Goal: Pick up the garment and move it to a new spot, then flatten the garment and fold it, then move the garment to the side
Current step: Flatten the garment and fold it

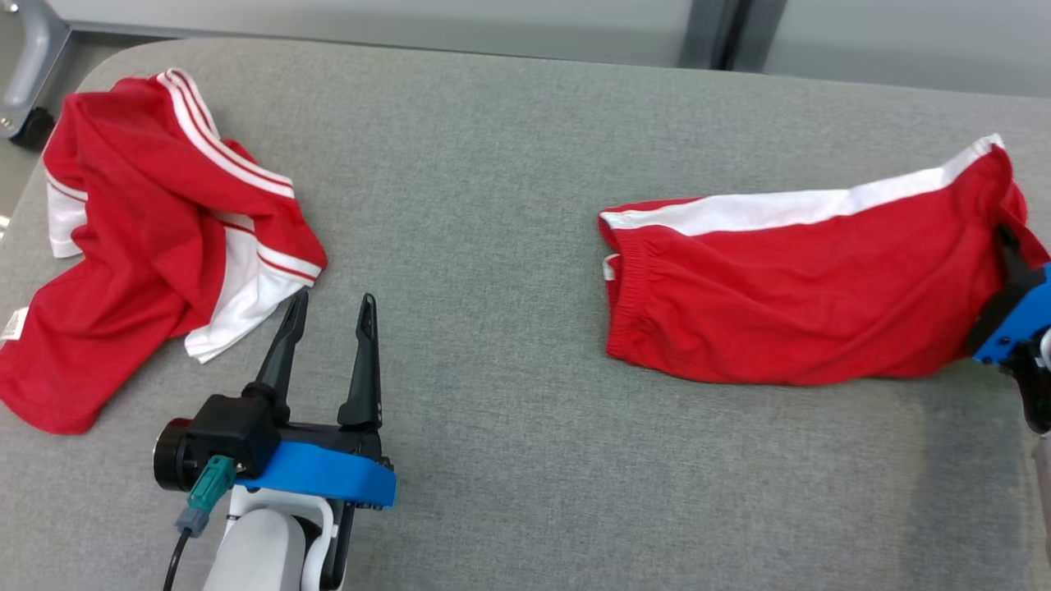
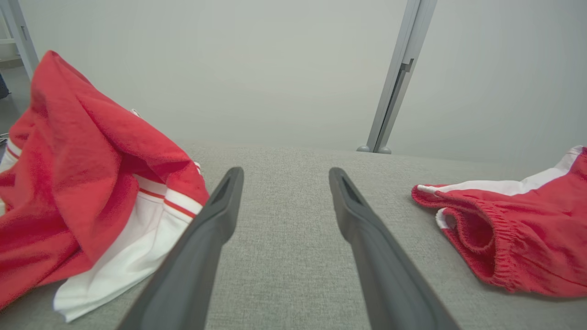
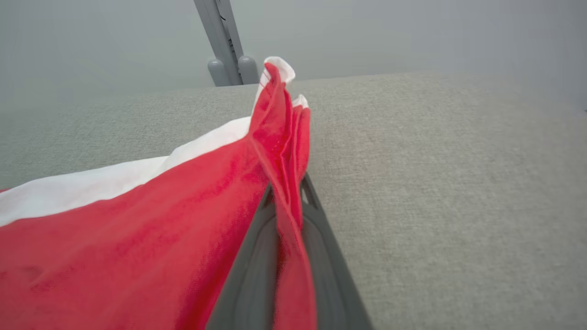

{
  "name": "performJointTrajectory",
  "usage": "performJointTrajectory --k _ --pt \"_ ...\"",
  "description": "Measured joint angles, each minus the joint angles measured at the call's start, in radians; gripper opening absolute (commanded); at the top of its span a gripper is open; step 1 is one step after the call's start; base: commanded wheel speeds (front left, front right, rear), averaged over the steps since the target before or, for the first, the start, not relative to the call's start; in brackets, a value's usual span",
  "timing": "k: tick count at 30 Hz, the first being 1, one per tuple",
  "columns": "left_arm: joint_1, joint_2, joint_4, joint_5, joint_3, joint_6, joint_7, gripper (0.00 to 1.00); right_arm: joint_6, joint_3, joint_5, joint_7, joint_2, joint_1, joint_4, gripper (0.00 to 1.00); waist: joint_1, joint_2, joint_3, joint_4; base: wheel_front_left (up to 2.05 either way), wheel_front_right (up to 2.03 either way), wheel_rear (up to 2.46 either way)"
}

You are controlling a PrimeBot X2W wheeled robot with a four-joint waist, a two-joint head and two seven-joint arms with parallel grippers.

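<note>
Right wrist view: right gripper (image 3: 288, 188) is clamped hard on a bunched fold at the leg-hem end of the red shorts (image 3: 137, 238), with cloth pinched between both fingers and a tuft of hem poking up past the tips. Head view puts that pinch at the far right end. The rest of the shorts lies across the right half of the surface, white side stripe along the far edge, elastic waistband (image 1: 628, 287) facing centre, shallow wrinkles only. My read on handling: thin knit, very light, fully limp, not fragile. A one-point grip means it'll hang and rope up when lifted, and the free end will drag. Slip risk looks low with several layers in the jaws. For flattening, better holds are the two waistband corners or both hem corners, one per gripper. Left gripper (image 1: 333, 297) is spread wide and holds nothing, low over bare surface left of centre. Its tips are just beside the white edge of a crumpled red-and-white jersey (image 1: 139, 246); looks clear of it. Surface is a grey woven cushion (image 1: 493, 164) with rounded edges, probably grippy enough to rake cloth into wrinkles if dragged. Beyond it: pale wall, grey metal post (image 2: 394, 91), dark caster (image 1: 33, 127) at far left.
</note>
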Motion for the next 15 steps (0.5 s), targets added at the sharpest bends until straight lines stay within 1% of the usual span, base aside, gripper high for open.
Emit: performJointTrajectory --k 7,9,12,15 --pt "0.027 0.000 0.006 0.000 -0.012 0.000 0.000 1.00 0.000 -0.107 -0.109 0.015 0.004 0.085 -0.117 0.00 -0.0001 0.0000 -0.047 -0.026 0.00 0.00 0.00" --pt "0.027 0.000 0.008 -0.004 -0.016 0.000 0.000 1.00 0.000 -0.122 -0.136 0.031 0.021 0.103 -0.155 0.00 -0.0001 -0.0001 -0.058 -0.025 0.00 0.00 0.00" --pt "0.031 0.004 0.009 -0.009 -0.019 -0.001 0.000 1.00 0.000 -0.112 -0.159 0.063 0.064 0.115 -0.214 0.00 -0.0001 -0.0001 -0.072 -0.021 0.00 0.00 0.00" --pt "0.040 0.007 0.012 -0.011 -0.021 -0.004 0.000 1.00 0.000 -0.070 -0.165 0.094 0.107 0.119 -0.269 0.00 0.0000 -0.0001 -0.086 -0.016 0.00 0.00 0.00"
